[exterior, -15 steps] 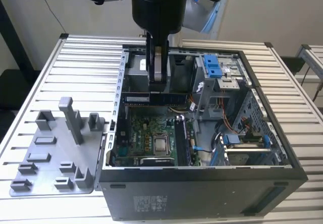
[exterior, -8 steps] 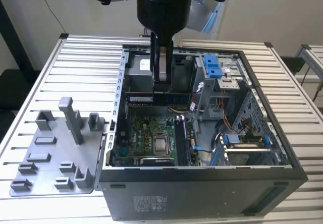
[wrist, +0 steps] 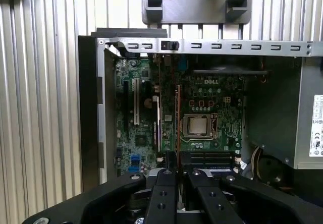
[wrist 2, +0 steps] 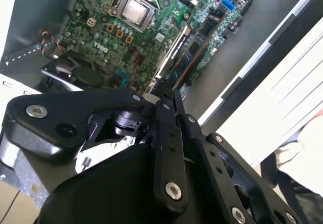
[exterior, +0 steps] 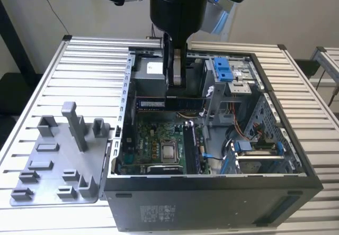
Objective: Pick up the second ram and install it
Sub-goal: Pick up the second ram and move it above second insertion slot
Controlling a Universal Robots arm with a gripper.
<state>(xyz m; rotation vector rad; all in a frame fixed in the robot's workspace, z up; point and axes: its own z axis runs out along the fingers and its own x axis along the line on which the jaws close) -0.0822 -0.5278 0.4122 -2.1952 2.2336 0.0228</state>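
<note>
The second ram (exterior: 151, 104) is a thin dark stick with a small label. It hangs level inside the open PC case (exterior: 212, 181), over the far edge of the motherboard (exterior: 153, 139), and my gripper (exterior: 176, 93) is shut on its middle. In the second wrist view the second ram (wrist 2: 198, 43) runs out from my gripper (wrist 2: 164, 92) with its chips showing. In the first wrist view the second ram (wrist: 177, 118) is edge-on, a thin line above the board beyond my gripper (wrist: 176, 162). Dark memory slots (exterior: 190, 147) lie beside the processor (exterior: 169, 151).
A grey plastic holder with upright pegs (exterior: 58, 161) lies on the slatted table (exterior: 90, 65) at the exterior view's left of the case. Inside the case are a metal drive cage with blue clips (exterior: 223, 68), loose cables (exterior: 238, 137) and a power supply (wrist: 310, 123).
</note>
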